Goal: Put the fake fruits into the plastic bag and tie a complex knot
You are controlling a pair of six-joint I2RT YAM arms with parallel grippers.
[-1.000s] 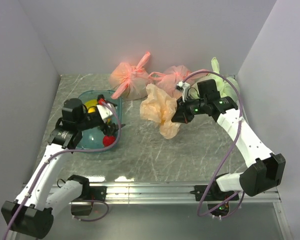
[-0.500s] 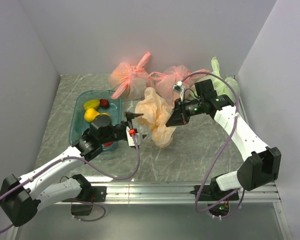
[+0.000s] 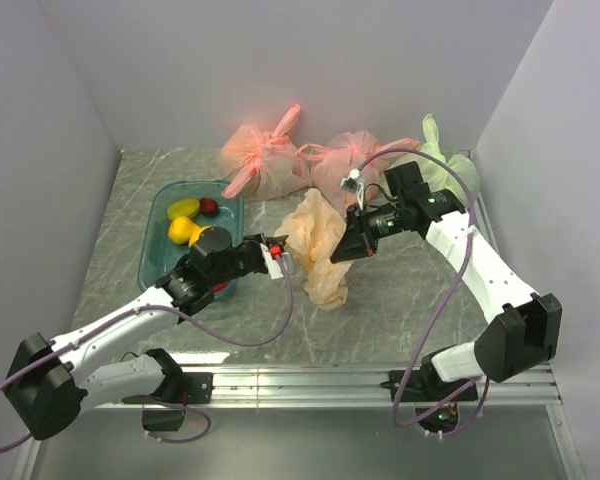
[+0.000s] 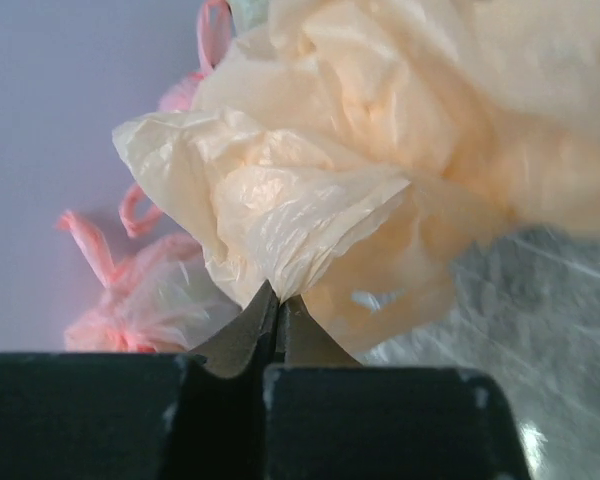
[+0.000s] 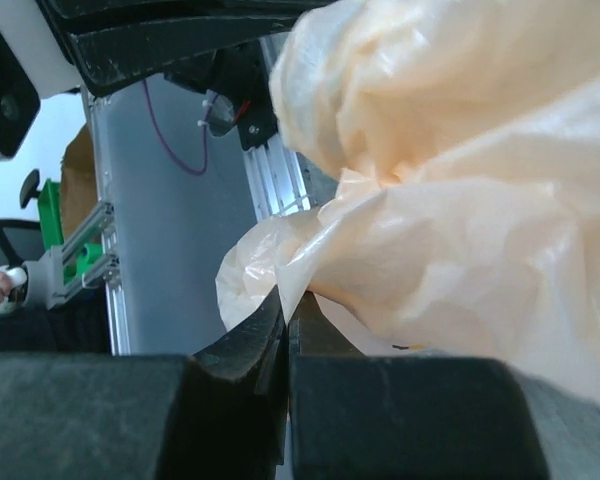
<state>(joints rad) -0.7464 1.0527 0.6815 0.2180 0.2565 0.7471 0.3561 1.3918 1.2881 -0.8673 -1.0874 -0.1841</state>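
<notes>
A: At mid-tabletop (image 3: 400,300), item 1: plastic bag (image 3: 318,240). Thin peach film, translucent, crinkled, slumped in soft folds. Held?

B: Both sides: left hand (image 4: 278,303) pinched together on a pleat of its near edge, right hand (image 5: 286,312) likewise clamped on a fold opposite.

A: Item 2: fake fruits (image 3: 187,222)?

B: Smooth, hard-looking, rounded. 3 yellow and 2 red show in the teal bin (image 3: 150,255), left of the bag. None visibly inside the bag.

A: Handling note?

B: In my judgement, draw the 2 pinches apart gently and level so the mouth opens. Film this thin may slip or tear if jerked, and would likely sag shut if either hand lets go.
</notes>
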